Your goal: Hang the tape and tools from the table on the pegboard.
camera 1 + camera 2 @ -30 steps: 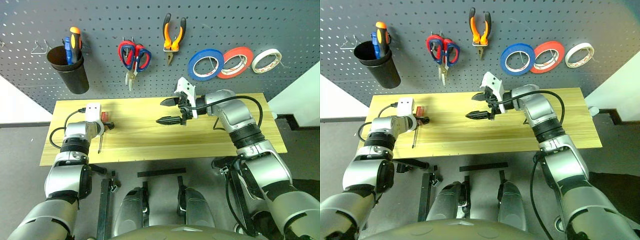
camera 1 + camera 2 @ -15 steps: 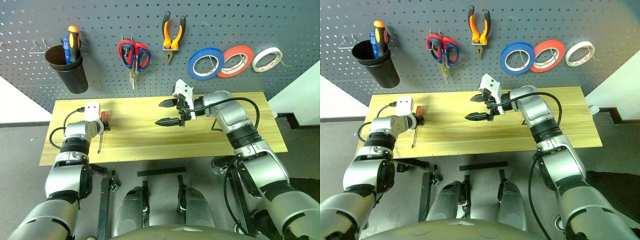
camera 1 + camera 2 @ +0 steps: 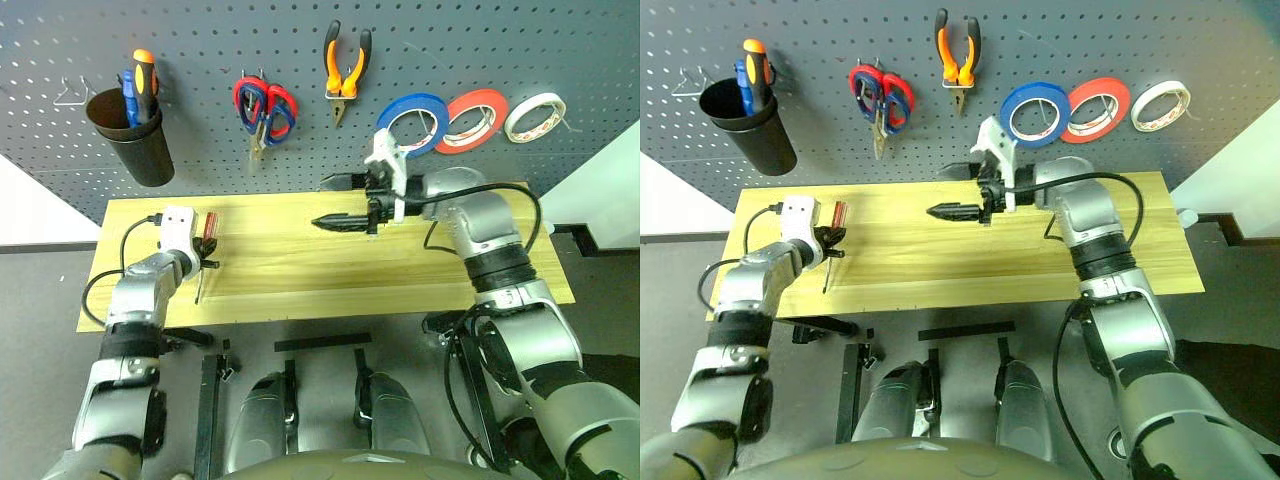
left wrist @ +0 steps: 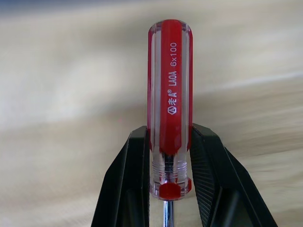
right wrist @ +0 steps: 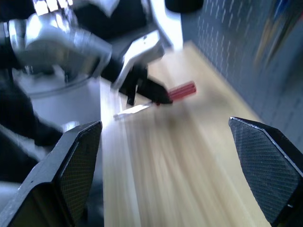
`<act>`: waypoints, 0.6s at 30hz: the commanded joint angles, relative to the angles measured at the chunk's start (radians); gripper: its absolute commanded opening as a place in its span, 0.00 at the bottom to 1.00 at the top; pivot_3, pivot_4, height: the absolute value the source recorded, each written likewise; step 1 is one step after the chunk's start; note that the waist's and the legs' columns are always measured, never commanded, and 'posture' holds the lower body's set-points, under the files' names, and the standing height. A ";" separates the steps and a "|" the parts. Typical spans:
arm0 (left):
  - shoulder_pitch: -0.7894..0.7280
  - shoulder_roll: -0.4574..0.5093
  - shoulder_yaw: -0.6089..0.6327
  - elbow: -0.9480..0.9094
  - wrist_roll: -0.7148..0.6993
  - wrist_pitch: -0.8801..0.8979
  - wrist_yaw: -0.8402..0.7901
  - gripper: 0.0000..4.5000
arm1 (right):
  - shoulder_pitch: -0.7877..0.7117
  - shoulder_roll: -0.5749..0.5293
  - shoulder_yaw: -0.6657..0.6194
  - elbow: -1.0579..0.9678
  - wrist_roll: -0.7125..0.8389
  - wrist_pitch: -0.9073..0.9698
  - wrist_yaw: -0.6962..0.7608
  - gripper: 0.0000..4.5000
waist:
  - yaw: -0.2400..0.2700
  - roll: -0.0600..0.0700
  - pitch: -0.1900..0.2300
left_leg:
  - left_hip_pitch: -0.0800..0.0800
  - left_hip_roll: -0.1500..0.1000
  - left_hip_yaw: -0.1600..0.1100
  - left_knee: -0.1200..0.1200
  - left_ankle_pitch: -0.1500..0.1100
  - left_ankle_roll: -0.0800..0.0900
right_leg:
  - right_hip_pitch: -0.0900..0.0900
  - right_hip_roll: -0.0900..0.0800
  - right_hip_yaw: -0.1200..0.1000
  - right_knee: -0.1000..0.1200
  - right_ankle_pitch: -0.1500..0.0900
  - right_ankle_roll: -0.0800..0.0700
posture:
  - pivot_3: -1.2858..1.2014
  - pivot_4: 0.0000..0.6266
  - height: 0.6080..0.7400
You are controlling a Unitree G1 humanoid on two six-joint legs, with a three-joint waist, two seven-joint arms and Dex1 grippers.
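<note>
My left gripper (image 3: 207, 257) is shut on the red-handled screwdriver (image 4: 169, 94) and holds it over the left end of the table (image 3: 400, 280), with the thin shaft (image 3: 200, 285) pointing down toward the planks. Its two black fingers (image 4: 128, 189) clamp the lower handle. My right gripper (image 3: 322, 202) is open and holds nothing. It hovers above the table's middle, pointing left, just below the pegboard (image 3: 200, 40). On the pegboard hang the blue tape (image 3: 412, 127), the orange-handled pliers (image 3: 347, 70) and the scissors (image 3: 265, 105).
A black cup (image 3: 135, 140) on the pegboard's left holds orange and blue screwdrivers. A red-orange roll (image 3: 470, 120) and a white roll (image 3: 532, 117) hang right of the blue tape. Bare wire hooks (image 3: 72, 95) show at the far left.
My left gripper has lifted the screwdriver's handle end off the table and drawn back a little. My right gripper has risen toward the pegboard, still open.
</note>
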 commanded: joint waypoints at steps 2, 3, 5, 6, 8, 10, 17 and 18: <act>0.099 0.004 0.067 -0.204 -0.092 -0.093 -0.077 0.19 | 0.042 -0.042 -0.070 -0.165 0.126 0.110 0.012 1.00 | 0.005 -0.002 -0.004 | -0.001 0.000 0.000 0.000 0.000 0.000 | 0.000 0.000 0.000 0.000 0.000 0.000 | 0.54 0.28 1.00; 0.131 -0.008 0.088 -0.271 -0.147 -0.134 -0.127 0.19 | 0.049 -0.051 -0.094 -0.200 0.163 0.145 0.005 1.00 | 0.005 -0.003 -0.006 | -0.001 -0.001 0.000 0.001 0.000 0.000 | 0.000 0.000 -0.001 0.000 0.000 0.000 | 0.54 0.27 1.00; 0.188 -0.025 0.130 -0.395 -0.283 -0.161 -0.233 0.19 | 0.069 -0.060 -0.136 -0.268 0.224 0.180 -0.009 1.00 | 0.005 -0.005 -0.009 | -0.002 0.000 0.000 0.001 0.000 0.000 | 0.000 0.000 -0.001 -0.001 0.000 0.000 | 0.54 0.25 1.00; 0.202 -0.027 0.144 -0.420 -0.322 -0.167 -0.265 0.19 | 0.074 -0.060 -0.144 -0.286 0.240 0.186 -0.016 1.00 | 0.005 -0.005 -0.009 | -0.003 0.000 -0.001 0.001 0.000 0.000 | 0.000 -0.001 -0.001 -0.001 0.000 0.000 | 0.54 0.24 1.00; 0.208 -0.031 0.181 -0.423 -0.351 -0.236 -0.293 0.19 | 0.084 -0.074 -0.165 -0.328 0.272 0.201 -0.028 1.00 | 0.005 -0.005 -0.016 | -0.003 0.000 -0.001 0.001 0.000 0.000 | 0.000 -0.001 -0.001 -0.001 0.000 0.000 | 0.54 0.23 1.00; 0.196 -0.037 0.210 -0.421 -0.385 -0.306 -0.327 0.19 | 0.082 -0.093 -0.180 -0.346 0.293 0.218 -0.038 1.00 | 0.004 -0.005 -0.027 | -0.003 0.000 -0.001 0.001 0.000 0.000 | 0.000 0.000 -0.002 -0.001 0.000 0.000 | 0.54 0.22 1.00; 0.119 -0.015 0.234 -0.370 -0.413 -0.425 -0.370 0.19 | 0.032 -0.161 -0.189 -0.333 0.300 0.202 -0.036 1.00 | 0.004 -0.006 -0.058 | -0.003 -0.001 -0.001 0.001 0.000 0.000 | 0.000 0.000 -0.002 -0.001 0.000 0.000 | 0.54 0.18 1.00; 0.096 -0.009 0.236 -0.358 -0.413 -0.429 -0.363 0.19 | 0.016 -0.167 -0.193 -0.321 0.299 0.197 -0.035 1.00 | 0.004 -0.007 -0.061 | -0.003 -0.001 -0.001 0.001 0.000 0.000 | 0.000 0.000 -0.002 -0.001 0.000 0.000 | 0.54 0.18 1.00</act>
